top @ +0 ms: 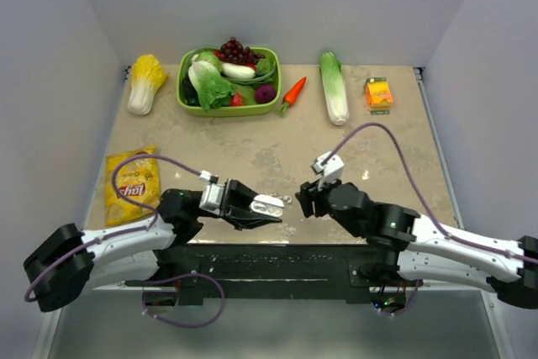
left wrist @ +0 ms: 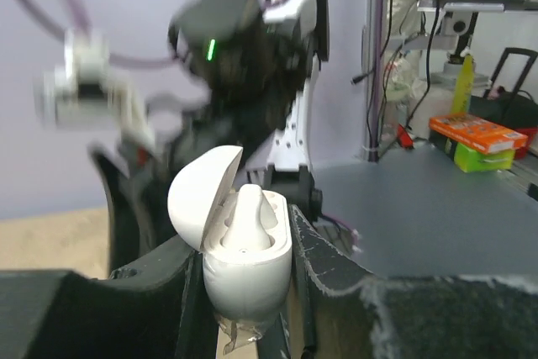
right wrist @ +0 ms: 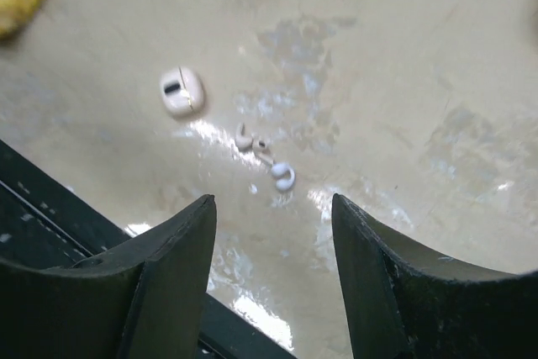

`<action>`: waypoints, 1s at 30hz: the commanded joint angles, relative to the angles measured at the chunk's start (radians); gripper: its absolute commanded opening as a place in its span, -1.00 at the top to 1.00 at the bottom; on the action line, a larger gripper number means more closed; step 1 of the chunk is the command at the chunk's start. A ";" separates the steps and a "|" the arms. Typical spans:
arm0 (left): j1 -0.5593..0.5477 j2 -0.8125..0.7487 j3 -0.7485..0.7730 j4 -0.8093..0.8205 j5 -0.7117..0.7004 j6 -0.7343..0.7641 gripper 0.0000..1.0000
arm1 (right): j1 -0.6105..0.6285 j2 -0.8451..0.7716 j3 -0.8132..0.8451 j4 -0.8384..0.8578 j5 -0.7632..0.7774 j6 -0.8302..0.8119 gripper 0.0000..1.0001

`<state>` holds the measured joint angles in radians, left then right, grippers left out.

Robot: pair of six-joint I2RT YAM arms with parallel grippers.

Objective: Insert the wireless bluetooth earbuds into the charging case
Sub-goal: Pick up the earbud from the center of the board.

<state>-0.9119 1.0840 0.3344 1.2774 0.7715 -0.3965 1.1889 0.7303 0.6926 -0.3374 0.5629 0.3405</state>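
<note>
**Left tool grips the open case with one earbud seated; right tool gapes over the desk**

The left tool (top: pixel 262 208) is closed narrowly on the small glossy white plastic charging case (left wrist: pixel 246 268). Its black fingers (left wrist: pixel 332 279) press against both sides of the rounded body and hold it upright. The hinged lid (left wrist: pixel 195 199) stands open, tilted back to the left in the left wrist view. One tiny white plastic earbud (left wrist: pixel 252 209) sits in the well, with its rounded top rising above the rim. From above, the case is near the front edge of the mottled beige desk (top: pixel 252 149), between the two arms.

The right tool (right wrist: pixel 271 208) stands wide with nothing between its jaws, just beside the case and pointing down at the desk. On the surface ahead of it lies a cluster of tiny white plastic pieces (right wrist: pixel 262 149), one of them curled like a hook. They are too small to tell which, if any, is an earbud. Near them and further out lies a small white oval object (right wrist: pixel 181 92) with a dark slot, and I cannot tell what it is.

A crinkled yellow chip bag (top: pixel 132 187) lies just behind the left arm. Along the far edge are a pale yellow-white cabbage (top: pixel 147 81), a green plastic tub of mixed vegetables (top: pixel 227 108), a small orange carrot (top: pixel 292 94), a long green-and-white leafy vegetable (top: pixel 334 87) and a small orange carton (top: pixel 379 92).
</note>
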 commanded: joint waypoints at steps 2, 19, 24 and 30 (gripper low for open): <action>-0.013 -0.189 -0.053 0.199 -0.093 0.163 1.00 | -0.073 0.217 -0.045 0.178 -0.148 0.086 -0.16; -0.036 -0.273 -0.123 0.137 -0.179 0.174 1.00 | -0.336 0.610 -0.065 0.416 -0.396 0.051 0.12; -0.039 -0.262 -0.141 0.160 -0.187 0.166 1.00 | -0.345 0.635 -0.091 0.437 -0.408 0.054 0.12; -0.045 -0.256 -0.146 0.162 -0.189 0.163 1.00 | -0.347 0.710 -0.077 0.454 -0.431 0.052 0.24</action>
<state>-0.9459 0.8303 0.1970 1.2930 0.6003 -0.2440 0.8436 1.4090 0.6132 0.0685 0.1574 0.3931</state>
